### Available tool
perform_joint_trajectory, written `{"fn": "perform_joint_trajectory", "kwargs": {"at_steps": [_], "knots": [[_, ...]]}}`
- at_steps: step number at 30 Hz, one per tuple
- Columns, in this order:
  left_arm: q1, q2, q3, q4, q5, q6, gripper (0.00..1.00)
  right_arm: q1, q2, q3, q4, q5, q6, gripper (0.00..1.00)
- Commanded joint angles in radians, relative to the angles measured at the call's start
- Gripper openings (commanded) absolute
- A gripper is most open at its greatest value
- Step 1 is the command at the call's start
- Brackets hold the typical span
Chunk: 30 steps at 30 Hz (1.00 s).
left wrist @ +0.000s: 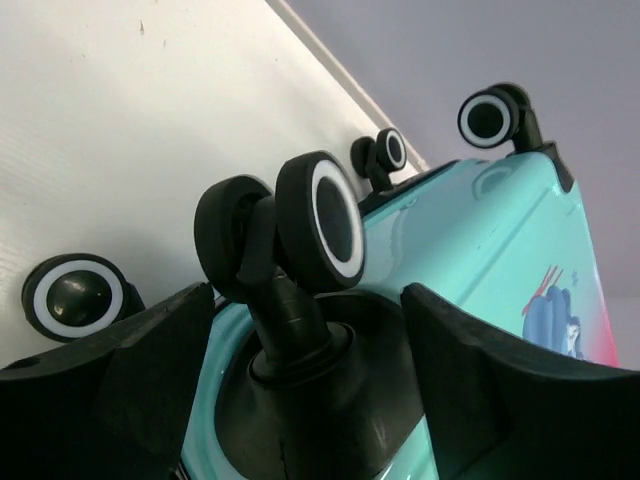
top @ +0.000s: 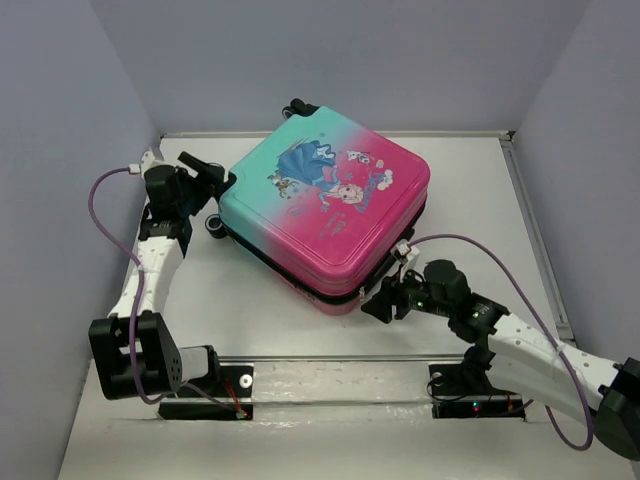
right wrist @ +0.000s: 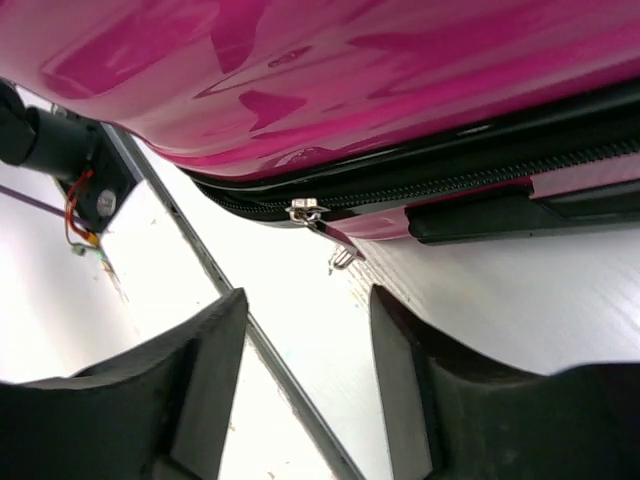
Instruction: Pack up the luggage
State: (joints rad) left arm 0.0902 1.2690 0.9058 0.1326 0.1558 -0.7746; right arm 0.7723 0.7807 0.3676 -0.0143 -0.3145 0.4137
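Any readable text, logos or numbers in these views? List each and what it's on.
No text can be read in any view.
Lid of the luggage: small dark marks under the cartoon princess may be lettering, but they are too small to read.
Wheels: no marking visible.
Zipper pull: no marking visible.

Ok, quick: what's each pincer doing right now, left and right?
Left pincer: open, straddling a black caster wheel of the pink-to-teal hard-shell suitcase.
Right pincer: open, empty, near the silver zipper pull.
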Motion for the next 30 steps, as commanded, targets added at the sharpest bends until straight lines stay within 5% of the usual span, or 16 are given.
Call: {"fn": "perform_joint_trajectory", "kwargs": {"at_steps": [1,5,8,10,12,16,19,25,30], "knots": [[0.011,-0.086,0.035,0.087,-0.027,0.078,0.93,0.012,0.017,0.002,0.135,-0.003,-0.035,0.61],[0.011,-0.183,-0.022,0.033,-0.07,0.112,0.99,0.012,0.067,0.001,0.207,-0.008,-0.035,0.62],[0.011,-0.322,-0.118,0.025,-0.03,0.11,0.94,0.012,0.129,0.011,0.241,-0.001,-0.039,0.62],[0.003,-0.423,-0.239,0.038,0.035,0.088,0.76,0.012,0.152,0.007,0.276,0.012,-0.041,0.61],[-0.007,-0.491,-0.329,0.038,0.068,0.072,0.44,0.012,0.155,0.001,0.316,0.014,-0.05,0.61],[-0.044,-0.632,-0.584,0.039,0.145,-0.007,0.2,0.012,0.169,-0.025,0.375,0.028,-0.058,0.59],[-0.089,-0.724,-0.707,0.058,0.15,-0.061,0.12,0.021,0.186,-0.032,0.419,0.034,-0.05,0.58],[-0.436,-0.705,-0.792,0.196,0.032,-0.19,0.11,0.021,0.242,-0.038,0.482,0.04,-0.036,0.48],[-0.665,-0.548,-0.752,0.303,-0.068,-0.212,0.13,0.03,0.227,-0.052,0.504,0.041,-0.036,0.22]]}}
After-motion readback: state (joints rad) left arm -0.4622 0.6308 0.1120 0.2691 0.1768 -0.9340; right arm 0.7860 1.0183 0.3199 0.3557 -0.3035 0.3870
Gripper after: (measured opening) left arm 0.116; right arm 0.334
